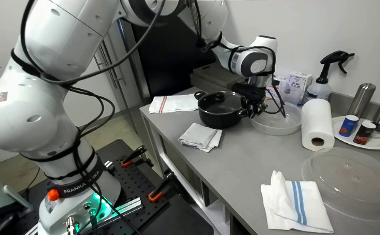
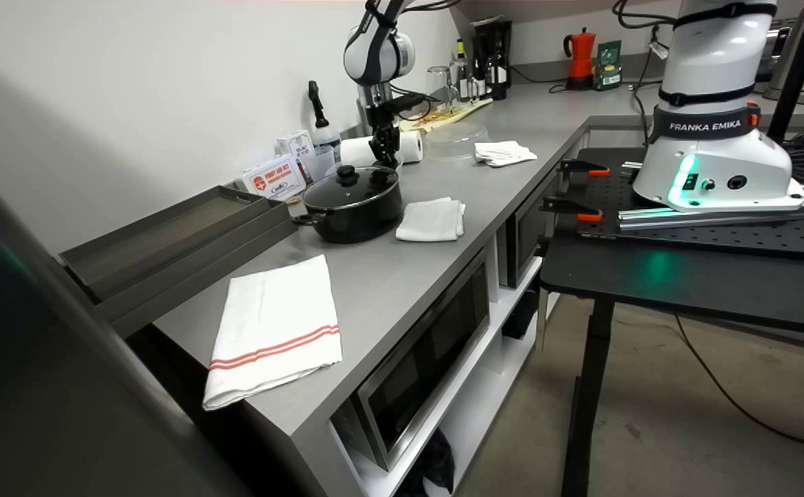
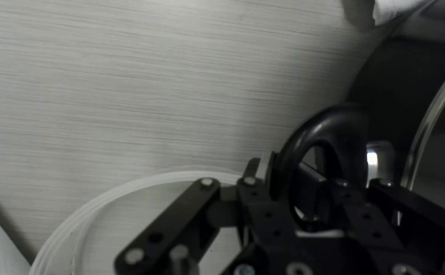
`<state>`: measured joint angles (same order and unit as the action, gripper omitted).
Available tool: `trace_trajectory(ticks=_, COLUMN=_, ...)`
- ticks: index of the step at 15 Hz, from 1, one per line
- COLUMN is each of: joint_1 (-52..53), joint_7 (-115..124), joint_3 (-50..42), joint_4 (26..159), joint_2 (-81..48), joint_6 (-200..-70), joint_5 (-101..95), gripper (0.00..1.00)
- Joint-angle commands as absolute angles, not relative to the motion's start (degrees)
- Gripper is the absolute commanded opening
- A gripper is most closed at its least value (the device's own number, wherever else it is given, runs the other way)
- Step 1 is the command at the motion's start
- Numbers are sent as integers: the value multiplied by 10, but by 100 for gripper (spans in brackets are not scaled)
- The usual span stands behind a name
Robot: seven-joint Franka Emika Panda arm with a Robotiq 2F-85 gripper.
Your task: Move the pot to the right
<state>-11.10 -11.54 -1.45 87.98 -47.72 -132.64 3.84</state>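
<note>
The pot (image 1: 220,114) is black and round with a glass lid and two side handles. It stands upright on the grey counter, and also shows in an exterior view (image 2: 357,217). In the wrist view part of the pot (image 3: 382,72) fills the right side. My gripper (image 1: 252,111) is at the pot's handle on the side toward the clear bowl; the gripper also shows in an exterior view (image 2: 386,153). In the wrist view the gripper (image 3: 288,172) has one finger outside the handle loop (image 3: 314,124) and one inside it, shut on its rim. The fingertips' lower ends are hidden.
A clear bowl (image 1: 276,125) stands close beside the pot and under the gripper. A folded white cloth (image 1: 201,135) lies by the pot toward the counter's front edge. A paper roll (image 1: 317,125), a large clear lid (image 1: 353,182) and dark trays (image 2: 174,241) are also on the counter.
</note>
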Motion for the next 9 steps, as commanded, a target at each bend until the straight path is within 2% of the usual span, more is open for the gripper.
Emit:
trace_trajectory(ticks=1, joint_1=-133, joint_7=-147, joint_3=-5, joint_4=941, joint_2=-436, joint_6=-1350, joint_5=43, gripper=2)
trace_trajectory(ticks=9, joint_1=-184, joint_7=-186, joint_3=9, joint_4=1002, joint_2=-402, joint_6=-1373, joint_5=72, gripper=2)
